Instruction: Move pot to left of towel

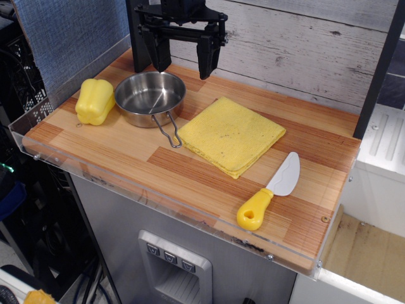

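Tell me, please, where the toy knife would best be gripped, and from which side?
Grip the knife by its thick yellow handle, coming straight down from above. It lies flat on the table, apart from the towel, and the handle looks bulkier than the thin grey blade.

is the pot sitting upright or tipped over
Upright: the pot rests flat on the table, open side up and empty, beside the towel.
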You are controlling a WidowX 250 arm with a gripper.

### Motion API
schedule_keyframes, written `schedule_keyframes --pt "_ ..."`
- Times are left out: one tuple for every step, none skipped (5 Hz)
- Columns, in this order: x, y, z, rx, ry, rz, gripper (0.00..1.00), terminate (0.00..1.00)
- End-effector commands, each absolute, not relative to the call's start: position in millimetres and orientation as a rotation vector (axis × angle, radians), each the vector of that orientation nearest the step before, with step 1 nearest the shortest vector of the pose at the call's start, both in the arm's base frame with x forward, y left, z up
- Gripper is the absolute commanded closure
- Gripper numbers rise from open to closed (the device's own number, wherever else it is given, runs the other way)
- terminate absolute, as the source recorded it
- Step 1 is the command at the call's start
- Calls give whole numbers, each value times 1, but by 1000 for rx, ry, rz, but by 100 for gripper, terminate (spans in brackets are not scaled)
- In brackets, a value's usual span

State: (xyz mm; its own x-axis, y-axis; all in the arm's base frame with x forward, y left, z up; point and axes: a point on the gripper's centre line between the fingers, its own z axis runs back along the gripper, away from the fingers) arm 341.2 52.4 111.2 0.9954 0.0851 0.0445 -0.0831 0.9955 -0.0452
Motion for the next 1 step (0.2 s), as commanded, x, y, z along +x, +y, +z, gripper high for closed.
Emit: schedule_keyframes --pt "335 53 135 -32 -118 83 0 100"
